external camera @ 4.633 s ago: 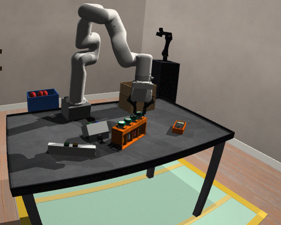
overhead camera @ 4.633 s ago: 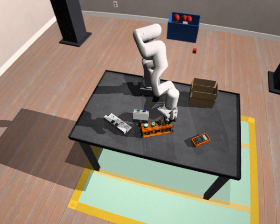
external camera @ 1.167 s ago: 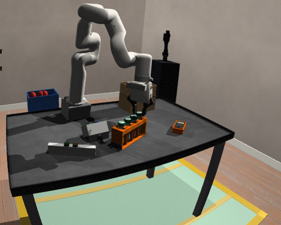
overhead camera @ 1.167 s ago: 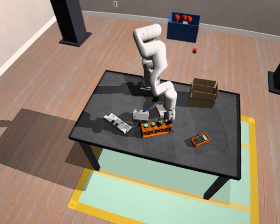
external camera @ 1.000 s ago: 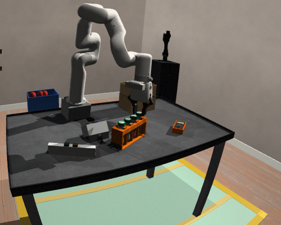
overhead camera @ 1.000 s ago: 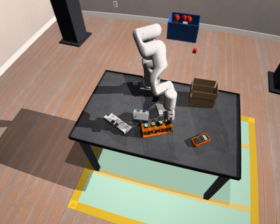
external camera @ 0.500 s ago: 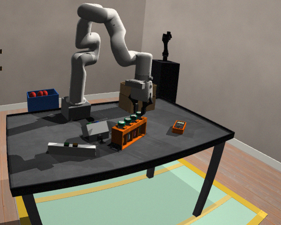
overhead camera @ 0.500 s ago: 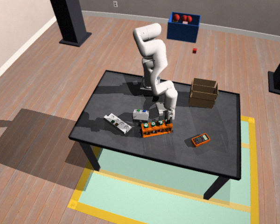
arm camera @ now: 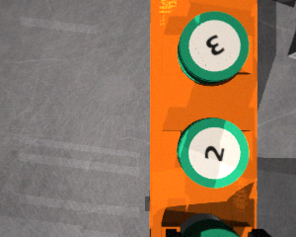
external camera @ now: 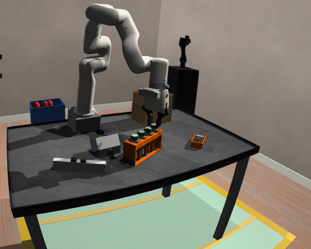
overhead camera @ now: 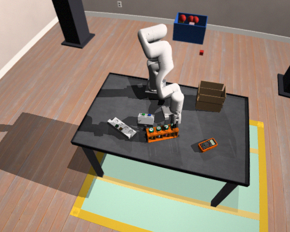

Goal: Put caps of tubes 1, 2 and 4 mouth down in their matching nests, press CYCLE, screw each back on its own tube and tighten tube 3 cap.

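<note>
The orange decapping station (overhead camera: 162,134) stands on the dark table with green-rimmed caps on its tubes. My gripper (overhead camera: 174,123) reaches straight down over the rack's end tube and is shut on the cap of tube 1 (arm camera: 207,228), which shows only at the bottom edge of the wrist view. Cap 2 (arm camera: 213,152) and cap 3 (arm camera: 213,45) sit on their tubes beside it. Cap 4 (overhead camera: 151,129) is at the rack's other end. In the exterior view the gripper (external camera: 153,123) grips the farthest cap of the rack (external camera: 142,146).
The white cap tray (overhead camera: 122,127) lies left of the rack, its nests and two lamps (external camera: 78,160) unlit. The grey key housing (overhead camera: 145,118) with the blue and green keys stands behind the rack. An orange multimeter (overhead camera: 208,144) and a cardboard box (overhead camera: 210,95) are to the right.
</note>
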